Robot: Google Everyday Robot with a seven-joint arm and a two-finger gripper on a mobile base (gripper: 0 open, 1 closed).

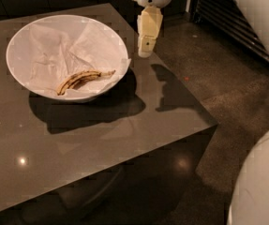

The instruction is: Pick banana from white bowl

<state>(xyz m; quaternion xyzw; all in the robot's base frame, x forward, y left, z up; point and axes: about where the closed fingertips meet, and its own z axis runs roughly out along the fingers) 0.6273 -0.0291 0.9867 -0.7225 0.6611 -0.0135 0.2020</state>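
The white bowl (26,34) sits on the left part of the dark table, lined with crumpled white paper. The banana (81,78), dull yellow streaked with dark brown, lies in the bowl's near right part, its stem pointing right. My gripper (145,50) hangs pointing down above the table's right edge, just right of the bowl's rim and above the banana's level. It holds nothing that I can see.
The dark glossy table (124,135) ends just right of the gripper; its front corner is at the right. A speckled floor (227,78) lies beyond. A slatted dark unit (232,22) stands at the back right. My white body (260,186) fills the lower right corner.
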